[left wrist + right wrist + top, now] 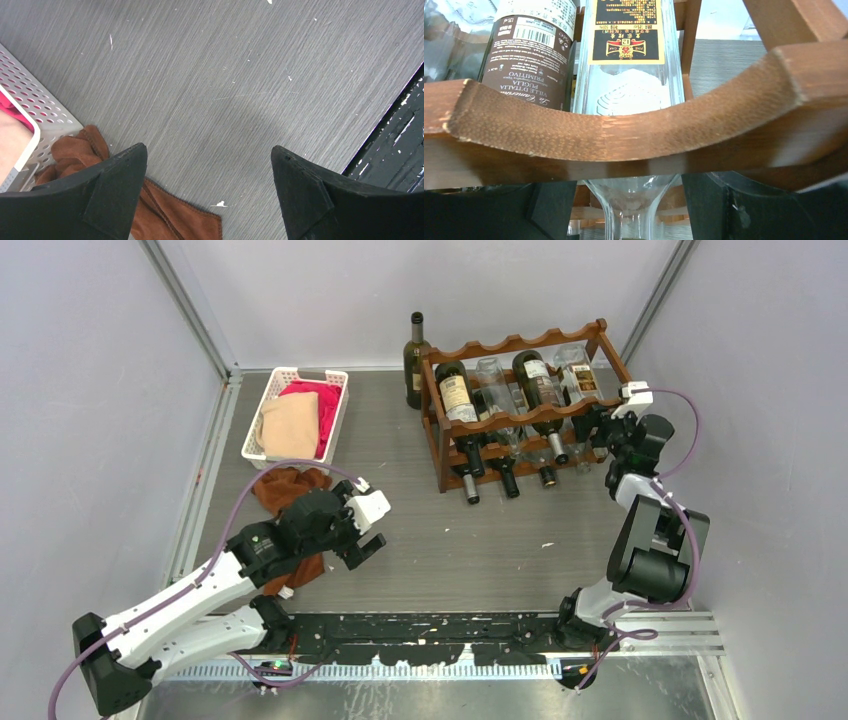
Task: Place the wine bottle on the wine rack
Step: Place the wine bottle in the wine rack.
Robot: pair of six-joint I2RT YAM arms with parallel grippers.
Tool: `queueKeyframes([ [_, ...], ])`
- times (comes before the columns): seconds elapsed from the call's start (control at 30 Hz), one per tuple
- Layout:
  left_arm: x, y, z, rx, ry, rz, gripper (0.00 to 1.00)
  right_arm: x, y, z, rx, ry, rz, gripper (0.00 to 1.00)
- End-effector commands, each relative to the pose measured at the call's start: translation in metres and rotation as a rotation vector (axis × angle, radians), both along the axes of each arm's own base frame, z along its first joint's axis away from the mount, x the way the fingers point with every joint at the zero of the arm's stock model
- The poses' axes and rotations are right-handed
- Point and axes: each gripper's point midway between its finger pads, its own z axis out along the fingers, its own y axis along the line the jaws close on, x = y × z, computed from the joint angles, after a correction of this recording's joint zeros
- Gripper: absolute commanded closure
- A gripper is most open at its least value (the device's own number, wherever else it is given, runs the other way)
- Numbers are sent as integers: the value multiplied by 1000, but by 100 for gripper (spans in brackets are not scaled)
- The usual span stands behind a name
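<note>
The reddish-brown wooden wine rack (520, 345) stands at the back right with several bottles lying on it. A clear wine bottle with a yellow label (578, 372) lies in the rightmost top cradle. My right gripper (615, 426) is at the rack's front right end. In the right wrist view the bottle (629, 95) passes behind the scalloped rail (624, 135). Its neck hangs between my right gripper's (629, 210) open jaws, with a gap on each side. My left gripper (365, 530) is open and empty over the table; it also shows in the left wrist view (209, 165).
A dark green bottle (415, 360) stands upright behind the rack's left end. A white slotted basket (262, 415) with cloths is at the back left. A brown cloth (290, 485) lies under my left arm and shows in the left wrist view (175, 215).
</note>
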Motion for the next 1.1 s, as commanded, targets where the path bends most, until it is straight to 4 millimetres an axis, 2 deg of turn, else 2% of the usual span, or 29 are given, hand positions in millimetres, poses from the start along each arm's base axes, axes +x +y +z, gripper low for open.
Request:
queueKeyframes([
  [0.0, 6, -5, 8, -28, -36, -5, 7, 14, 7, 71, -72, -262, 36, 88],
  [0.23, 6, -5, 8, -25, -35, -4, 8, 21, 5, 71, -44, -283, 28, 87],
  [0.43, 6, -5, 7, -22, -35, -5, 8, 23, 0, 64, -58, -266, 7, 75],
  [0.6, 7, -5, 7, -20, -34, -4, 8, 25, -2, 58, -57, -243, -16, 56],
  [0.73, 7, -5, 7, -22, -36, -4, 7, 26, -3, 56, -55, -235, -28, 45],
  [0.87, 7, -5, 7, -22, -35, -4, 8, 26, -5, 54, -77, -230, -39, 40],
  [1.07, 6, -5, 7, -22, -36, -4, 8, 26, -8, 53, -80, -223, -56, 37],
])
